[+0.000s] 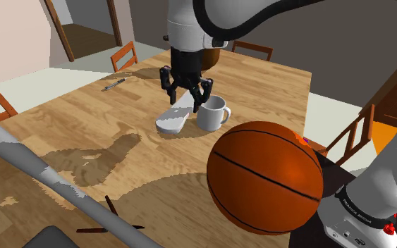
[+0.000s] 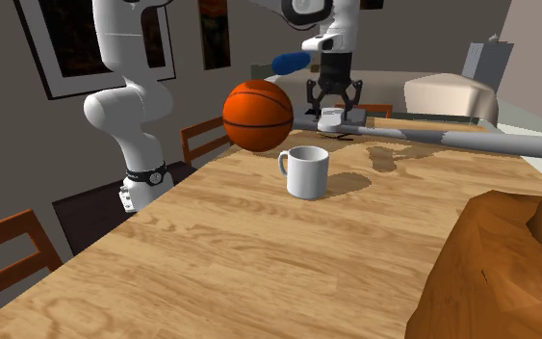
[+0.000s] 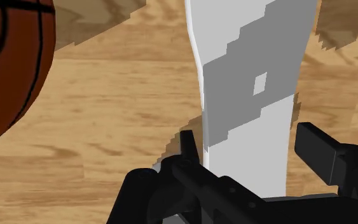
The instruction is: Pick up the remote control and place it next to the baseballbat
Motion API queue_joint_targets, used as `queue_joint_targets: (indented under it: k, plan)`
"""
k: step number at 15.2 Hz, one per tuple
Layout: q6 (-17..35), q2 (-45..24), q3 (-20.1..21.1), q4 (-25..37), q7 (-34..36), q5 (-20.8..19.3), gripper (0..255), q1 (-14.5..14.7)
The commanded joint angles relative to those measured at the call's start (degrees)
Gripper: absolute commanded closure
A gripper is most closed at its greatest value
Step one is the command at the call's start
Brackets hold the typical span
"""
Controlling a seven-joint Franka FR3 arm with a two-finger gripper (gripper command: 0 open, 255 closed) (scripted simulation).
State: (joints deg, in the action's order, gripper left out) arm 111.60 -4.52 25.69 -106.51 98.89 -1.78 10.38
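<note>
The step in hand is the carry to the baseball bat. The pincer [image 1: 187, 98] hangs well above the wooden table [image 1: 63, 127] with its 2 fingers [image 3: 185, 147] standing apart, 1 on each long side of the remote control [image 1: 170, 121]. The wrist view shows that pale grey-and-white slab [image 3: 254, 76] running straight out from between the fingers. The pads sit against its edges, so I judge the pincer is closed on the remote and has hold of it. The remote is held in the air, between the fingers.

The next move calls for carrying the remote across to the baseball bat [image 1: 41, 172]. The bat is the long grey shaft lying well away from the pincer, past the basketball [image 1: 266, 177]. The white mug [image 1: 212, 113] stands on the table, lower than the pincer, so the carry should stay high to avoid clipping it. The basketball sits off to the pincer's side along the way and needs a wide berth.

Counted: 1 remote control, 1 baseball bat, 1 mug, 1 basketball and 1 pen [image 1: 113, 84], the pen lying well apart from the pincer.
</note>
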Motion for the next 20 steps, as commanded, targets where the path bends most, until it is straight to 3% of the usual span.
queue_joint_targets:
  k: [1, 20]
  plan:
    - [-0.26, -1.21, 1.18, 1.34, 3.05, -0.71, 255, 1.55]
    - [13.3, -6.31, 0.69, -7.72, 5.06, -3.73, 255, 2.13]
